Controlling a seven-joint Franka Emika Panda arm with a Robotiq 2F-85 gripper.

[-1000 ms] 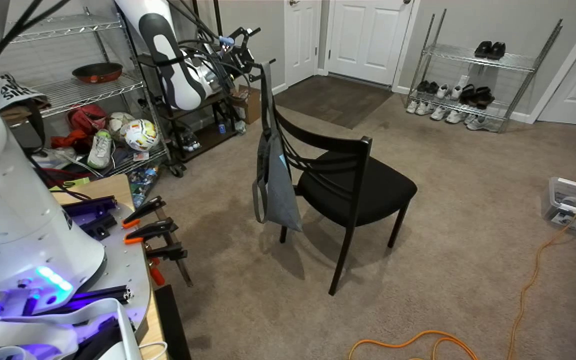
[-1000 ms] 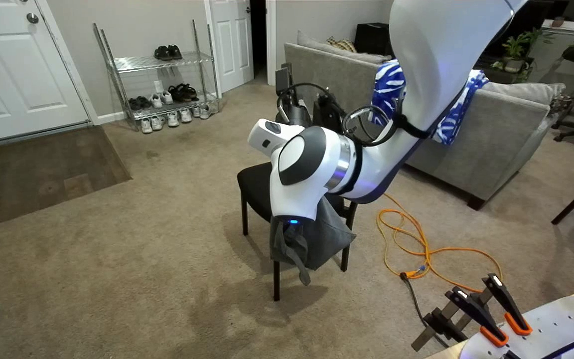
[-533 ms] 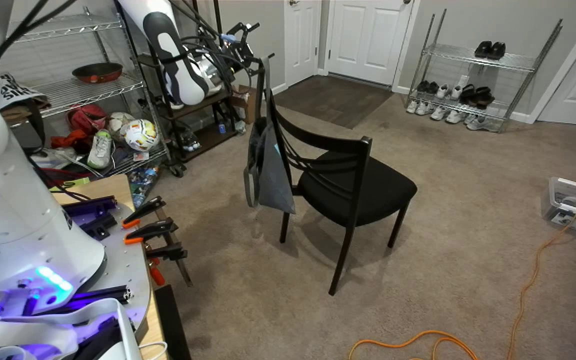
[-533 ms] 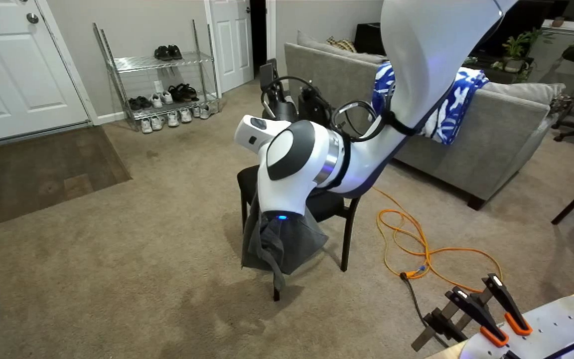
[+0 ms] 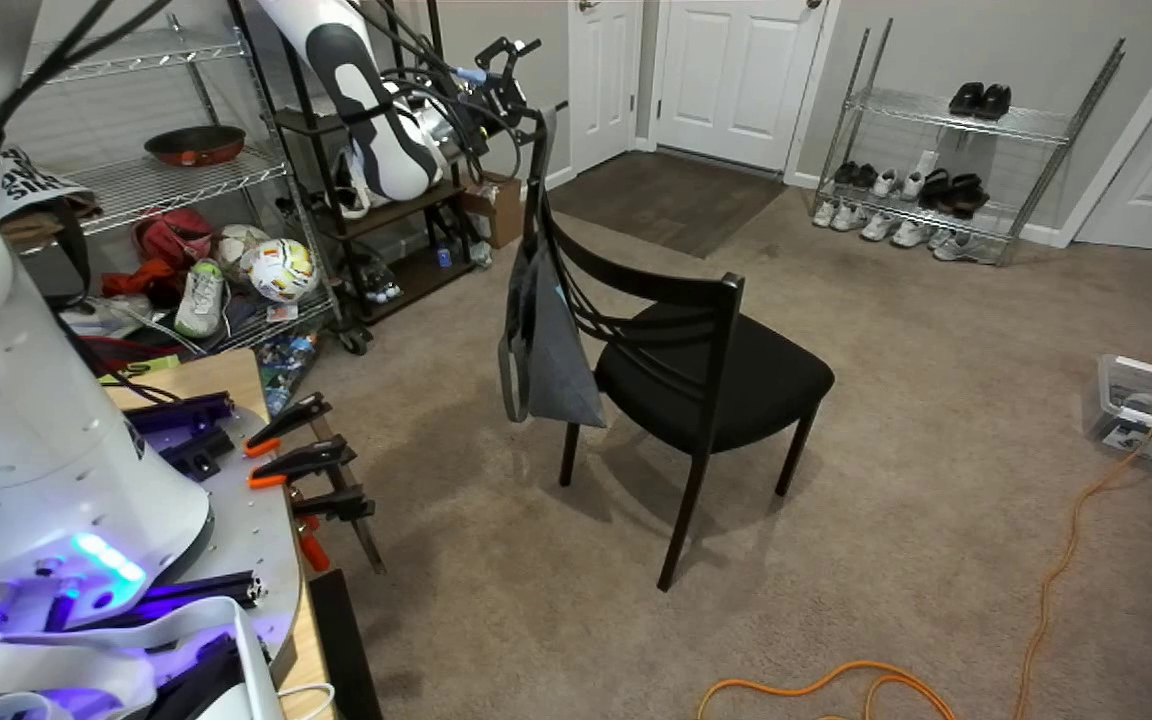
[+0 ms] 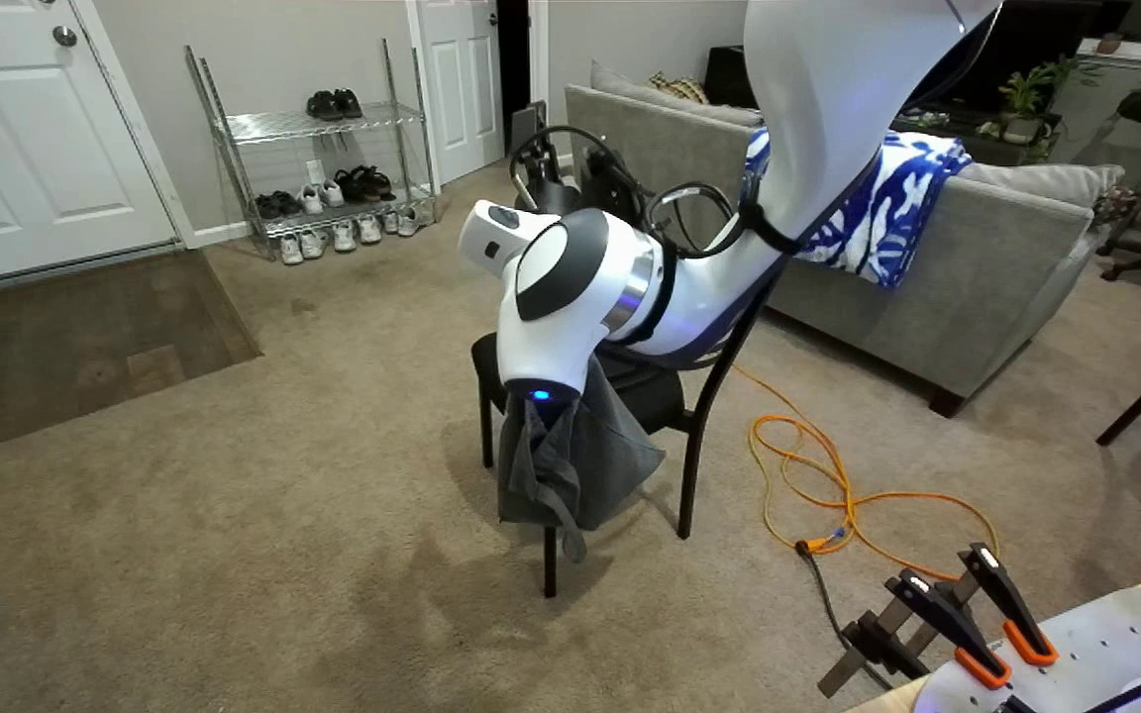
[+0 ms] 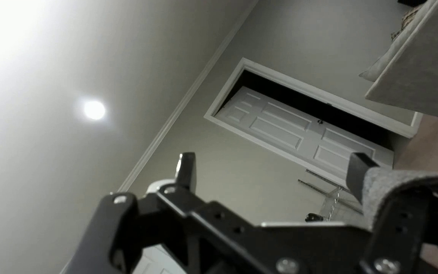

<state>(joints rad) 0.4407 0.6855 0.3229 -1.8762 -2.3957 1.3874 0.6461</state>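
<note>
One gray bag [image 5: 558,350] raised, strap [image 7: 378,182] over one finger [image 7: 356,175] of gripper [image 7: 272,163].

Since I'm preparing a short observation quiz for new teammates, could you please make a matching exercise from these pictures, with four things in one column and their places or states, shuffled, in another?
Things:
1. gripper
2. orange cord
3. pan
4. grey bag

Places or states:
A. lying on the carpet
B. jaws apart
C. hanging from the gripper
D. on a wire shelf

Right pairs: 1-B, 2-A, 3-D, 4-C.
</note>
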